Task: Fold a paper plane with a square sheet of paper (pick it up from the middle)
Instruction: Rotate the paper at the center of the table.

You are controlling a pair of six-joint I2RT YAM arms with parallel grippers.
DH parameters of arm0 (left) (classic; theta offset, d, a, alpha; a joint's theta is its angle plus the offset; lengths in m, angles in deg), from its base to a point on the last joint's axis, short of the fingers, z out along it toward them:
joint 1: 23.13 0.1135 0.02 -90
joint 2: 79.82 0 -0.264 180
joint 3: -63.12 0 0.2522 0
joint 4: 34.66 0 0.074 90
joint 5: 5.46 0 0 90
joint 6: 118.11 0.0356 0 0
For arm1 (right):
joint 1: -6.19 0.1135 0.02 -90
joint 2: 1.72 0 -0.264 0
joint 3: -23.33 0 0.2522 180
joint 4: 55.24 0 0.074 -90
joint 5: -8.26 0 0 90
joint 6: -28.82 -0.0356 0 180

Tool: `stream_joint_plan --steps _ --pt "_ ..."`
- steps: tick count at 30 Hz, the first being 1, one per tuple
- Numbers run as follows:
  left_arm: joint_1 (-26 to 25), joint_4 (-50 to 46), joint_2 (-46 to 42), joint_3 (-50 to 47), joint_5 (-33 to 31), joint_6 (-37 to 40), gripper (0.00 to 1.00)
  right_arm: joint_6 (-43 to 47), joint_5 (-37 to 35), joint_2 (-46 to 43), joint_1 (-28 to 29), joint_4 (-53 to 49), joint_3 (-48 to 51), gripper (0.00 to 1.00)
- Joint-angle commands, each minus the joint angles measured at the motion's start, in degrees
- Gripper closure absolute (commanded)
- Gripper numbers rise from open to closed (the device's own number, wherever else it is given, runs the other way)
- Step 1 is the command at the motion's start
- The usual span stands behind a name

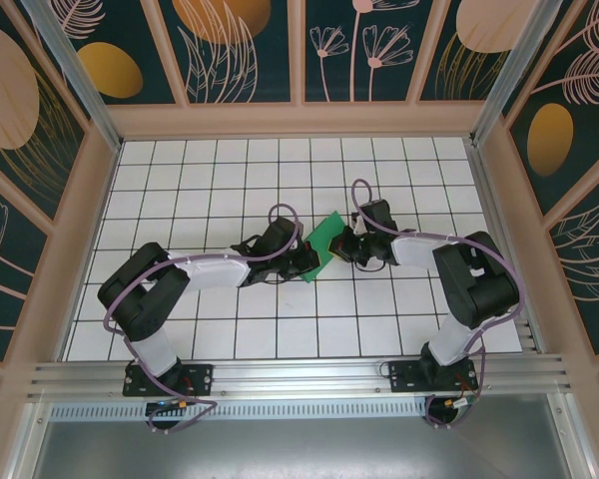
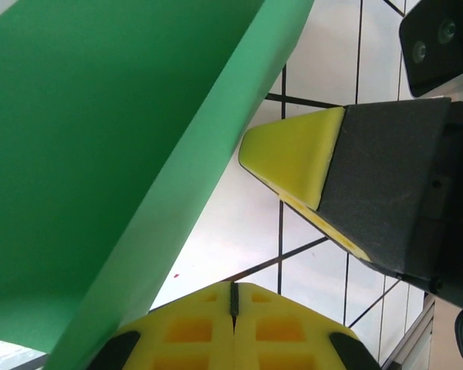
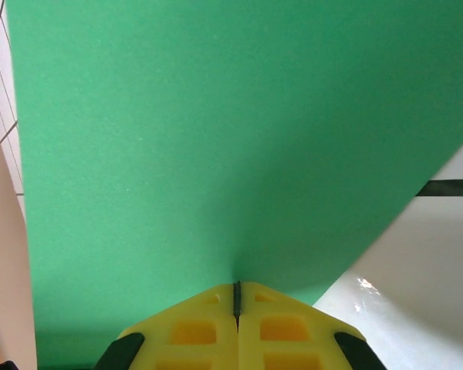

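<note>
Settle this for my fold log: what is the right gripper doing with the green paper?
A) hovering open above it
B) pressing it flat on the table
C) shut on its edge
C: the right gripper is closed, with the green paper rising straight from its seam.

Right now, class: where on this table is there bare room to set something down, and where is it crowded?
Free: the far rows of the table below the back wall, and the middle near tiles by the metal rail. Crowded: the centre, where the left pincer and right pincer meet at the green sheet.
</note>
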Motion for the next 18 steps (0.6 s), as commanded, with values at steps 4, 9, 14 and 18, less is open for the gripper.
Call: stream_joint_plan --steps 4,9,14,18 --pt "-0.43 -4.28 1.47 -0.66 -6.47 -1.53 0.95 0.35 0.28 -1.24 0.62 2.4 0.91 1.0" --pt "-0.46 -7.3 2.14 -1.07 -10.98 -0.48 0.95 -0.05 -0.63 -2.29 1.09 2.44 0.93 1.0" --pt "-0.35 -8.51 3.09 -1.22 -13.23 0.76 0.95 -0.09 -1.61 -2.34 1.76 2.12 0.9 1.0" --pt "-0.33 -11.11 3.75 -0.49 -15.2 4.06 0.95 0.8 -3.09 -2.03 2.71 1.1 0.19 1.0"
